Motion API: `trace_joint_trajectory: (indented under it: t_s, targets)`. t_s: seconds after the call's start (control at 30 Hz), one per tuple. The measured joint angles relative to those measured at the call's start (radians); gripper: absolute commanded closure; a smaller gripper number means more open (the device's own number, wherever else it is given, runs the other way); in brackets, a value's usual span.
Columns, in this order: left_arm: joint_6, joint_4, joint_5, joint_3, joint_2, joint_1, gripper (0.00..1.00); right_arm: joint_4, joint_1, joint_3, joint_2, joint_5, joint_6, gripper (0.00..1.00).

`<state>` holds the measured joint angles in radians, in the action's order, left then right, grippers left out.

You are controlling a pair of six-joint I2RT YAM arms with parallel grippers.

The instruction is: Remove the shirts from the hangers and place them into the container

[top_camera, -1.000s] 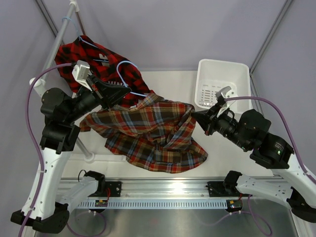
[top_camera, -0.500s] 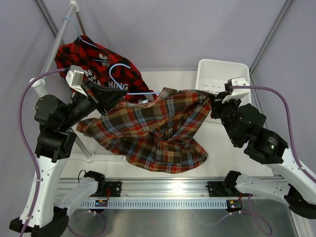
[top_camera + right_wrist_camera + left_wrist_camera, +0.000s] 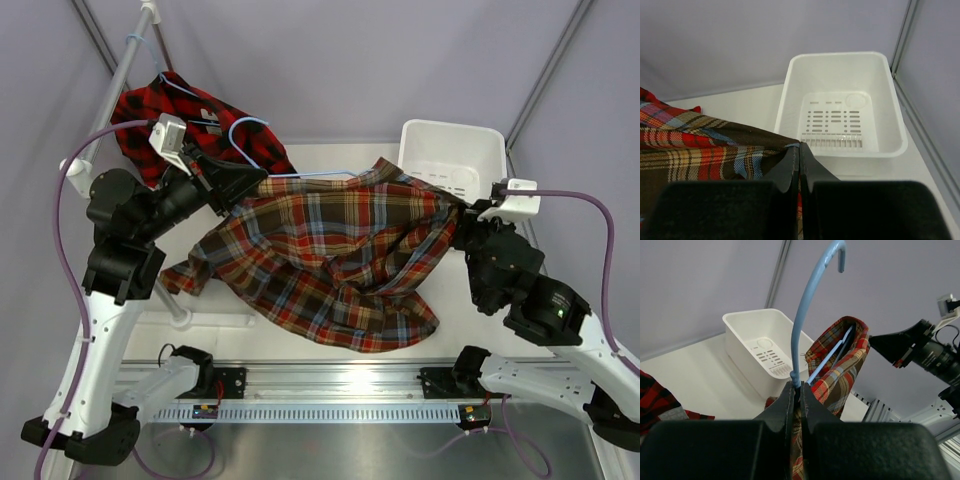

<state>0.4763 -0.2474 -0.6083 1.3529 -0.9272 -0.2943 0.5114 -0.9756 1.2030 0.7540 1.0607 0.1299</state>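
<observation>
— Where is your left arm (image 3: 125,225)?
— Raised, elbow bent, forearm reaching toward 2 o'clock. My left fingers (image 3: 786,407) are pinched together, barely a slit between them.
— And the right arm (image 3: 525,295)?
— Lifted too, wrist aimed toward 10 o'clock. My right fingers (image 3: 790,167) are pressed tight, tip against tip.

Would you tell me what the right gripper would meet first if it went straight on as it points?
Probably the grey back wall, past and above the white container; depth is uncertain.
</observation>
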Motion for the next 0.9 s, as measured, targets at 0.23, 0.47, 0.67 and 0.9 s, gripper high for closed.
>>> trace_joint_trajectory:
  t_s: [0.23, 0.47, 0.67, 0.9]
  targets:
    - [-0.001, -0.039, -0.004, 0.108, -0.05, -0.002, 1.0, 0.148, -0.004, -0.033, 0.003, 0.04, 0.227, 1.0]
    - [0.005, -0.05, 0.001, 0.131, -0.058, -0.002, 1.0, 0.143, -0.003, -0.066, -0.042, 0.055, 0.229, 1.0]
    - [0.04, 0.041, -0.026, 0.132, -0.077, 0.016, 1.0, 0.044, 0.016, -0.097, 0.08, -0.245, 0.097, 1.0]
    - [0.064, 0.111, -0.123, 0.131, -0.113, 0.022, 1.0, -0.029, 0.016, 0.027, 0.474, -0.549, 0.059, 1.0]
